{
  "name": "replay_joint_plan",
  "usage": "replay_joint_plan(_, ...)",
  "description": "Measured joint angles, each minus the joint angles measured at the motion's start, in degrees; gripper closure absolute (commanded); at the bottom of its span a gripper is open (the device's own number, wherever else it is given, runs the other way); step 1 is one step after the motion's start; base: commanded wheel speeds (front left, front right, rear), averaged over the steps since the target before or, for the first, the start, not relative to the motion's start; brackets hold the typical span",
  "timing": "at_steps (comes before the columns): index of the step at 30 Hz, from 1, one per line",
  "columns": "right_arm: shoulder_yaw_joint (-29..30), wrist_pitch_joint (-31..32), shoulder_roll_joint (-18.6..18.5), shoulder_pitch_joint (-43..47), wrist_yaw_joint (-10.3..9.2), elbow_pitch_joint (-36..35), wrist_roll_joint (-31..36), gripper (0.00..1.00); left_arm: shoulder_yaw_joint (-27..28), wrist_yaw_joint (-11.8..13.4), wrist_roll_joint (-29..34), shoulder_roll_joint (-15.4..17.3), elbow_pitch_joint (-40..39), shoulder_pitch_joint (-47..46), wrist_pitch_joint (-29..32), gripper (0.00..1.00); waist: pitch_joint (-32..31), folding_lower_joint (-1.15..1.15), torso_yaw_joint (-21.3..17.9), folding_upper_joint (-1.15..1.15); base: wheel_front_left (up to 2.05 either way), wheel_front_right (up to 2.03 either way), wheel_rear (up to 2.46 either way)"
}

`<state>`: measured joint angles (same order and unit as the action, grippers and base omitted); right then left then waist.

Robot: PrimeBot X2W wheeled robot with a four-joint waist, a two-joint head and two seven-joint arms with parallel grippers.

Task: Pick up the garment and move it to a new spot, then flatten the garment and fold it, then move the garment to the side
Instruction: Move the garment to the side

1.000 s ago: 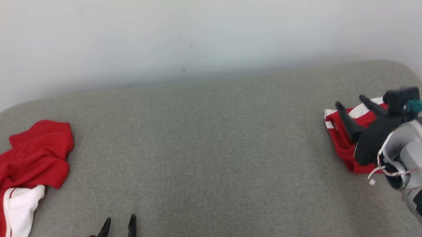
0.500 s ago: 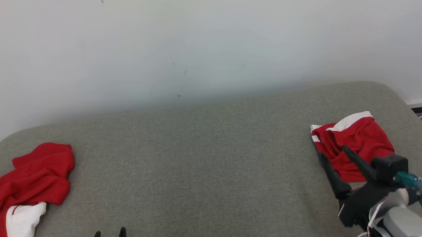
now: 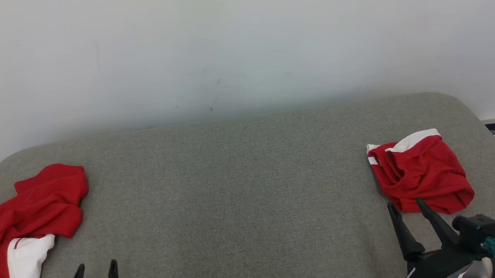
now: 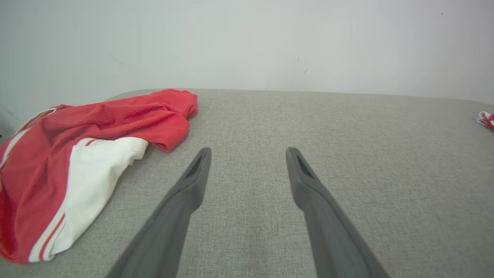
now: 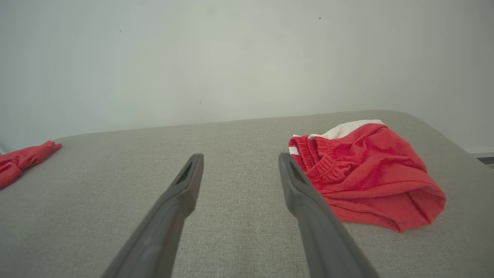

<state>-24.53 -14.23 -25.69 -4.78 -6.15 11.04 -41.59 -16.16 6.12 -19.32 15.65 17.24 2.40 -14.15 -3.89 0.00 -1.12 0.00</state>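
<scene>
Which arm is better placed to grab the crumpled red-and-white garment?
Left, likely: the open left gripper sits close to the crumpled garment, while the right gripper is across the grey surface beside the folded garment.

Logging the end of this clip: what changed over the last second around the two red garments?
The right gripper drew back toward the robot, off the folded red garment, jaws open and empty. The head view itself tilted upward. The left gripper stayed open and low; that garment and the crumpled garment on the left lie where they were.
</scene>
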Motion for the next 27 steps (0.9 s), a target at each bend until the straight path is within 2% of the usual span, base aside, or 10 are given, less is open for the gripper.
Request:
replay_joint_plan(5, 1.86, -0.15, 0.43, 2.93, -0.49, -1.18, 0.85, 0.0, 2.15, 0.42, -0.35, -0.29, -2.04, 0.93, -0.01, 0.0, 0.28, 0.0, 0.21, 0.0, 0.0, 0.0, 0.0)
replay_joint_plan(13, 6.26, -0.24, 1.97, 3.65, -0.92, -2.53, 3.01, 0.0, 2.61, 0.47, -0.34, -1.43, -3.45, 0.93, -0.01, 0.0, 0.6, 0.0, 0.19, 0.0, 0.0, 0.0, 0.0)
replay_joint_plan(27, 9.82, -0.25, 1.36, 6.02, -0.98, -3.52, 7.62, 0.0, 3.87, 0.92, 0.77, -1.4, -4.71, 0.94, 0.97, 0.0, 1.13, 0.0, 0.26, 0.0, 0.0, 0.0, 0.0)
